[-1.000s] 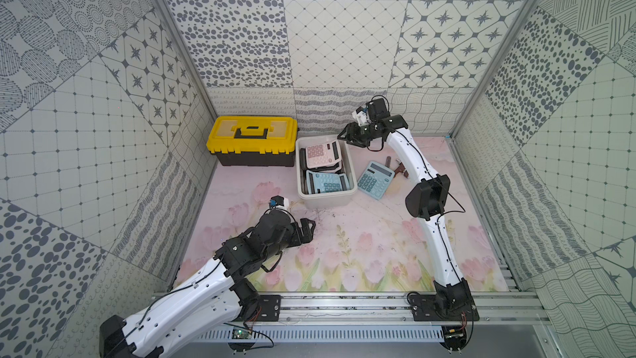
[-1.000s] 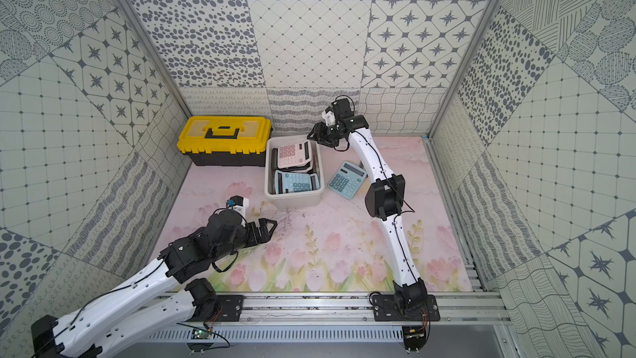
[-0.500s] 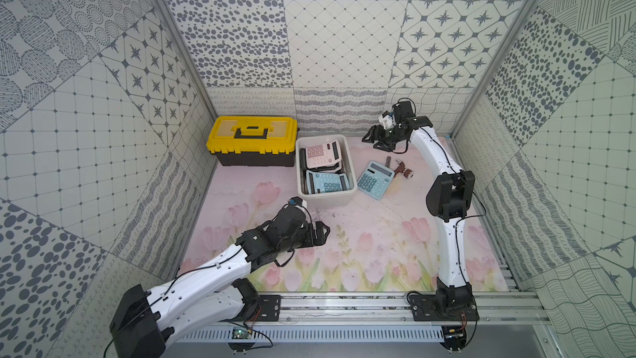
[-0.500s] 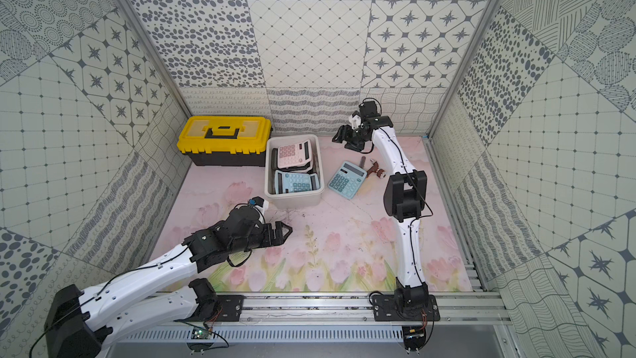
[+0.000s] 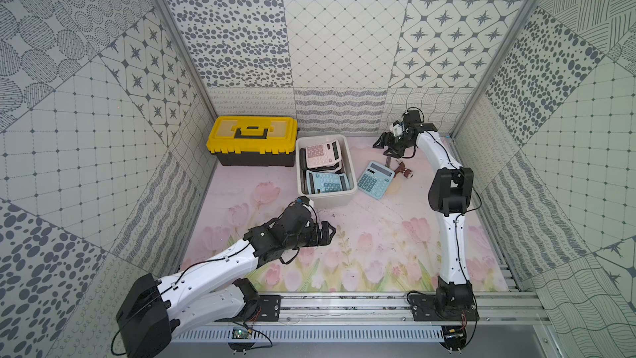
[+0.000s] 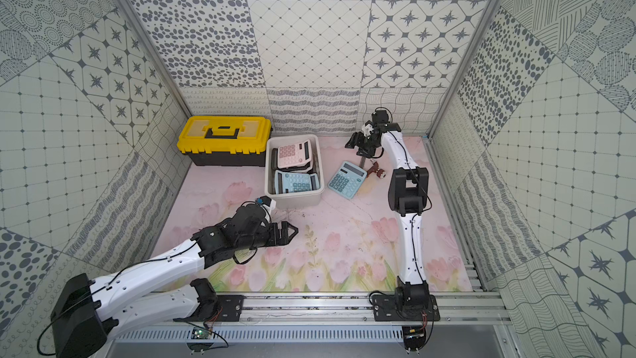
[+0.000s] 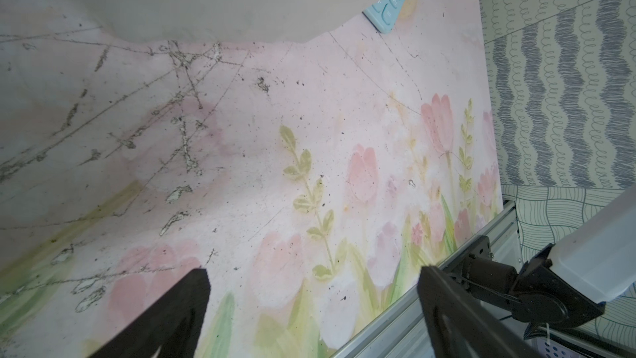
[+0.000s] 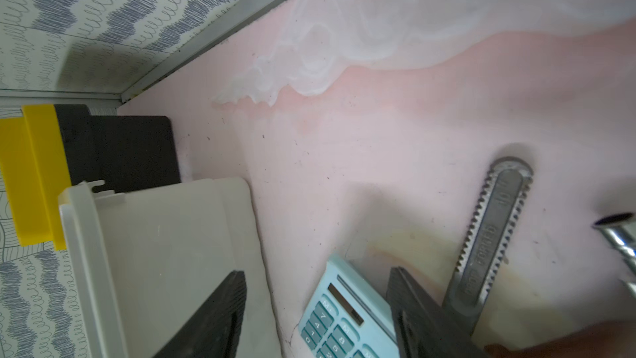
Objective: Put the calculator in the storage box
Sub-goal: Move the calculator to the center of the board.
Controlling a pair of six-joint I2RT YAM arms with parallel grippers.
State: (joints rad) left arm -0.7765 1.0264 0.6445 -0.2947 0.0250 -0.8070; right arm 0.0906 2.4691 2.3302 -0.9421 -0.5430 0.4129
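Now on the floral tabletop (image 5: 378, 235), just beside the off-white rectangular plastic storage box (image 5: 323, 199), the light-blue calculator (image 5: 375, 180) lies loose. The right gripper (image 5: 385, 148), swung back from the box, hovers spread and empty near it, presumably to fetch it. The left gripper (image 5: 328, 232) gapes idle.
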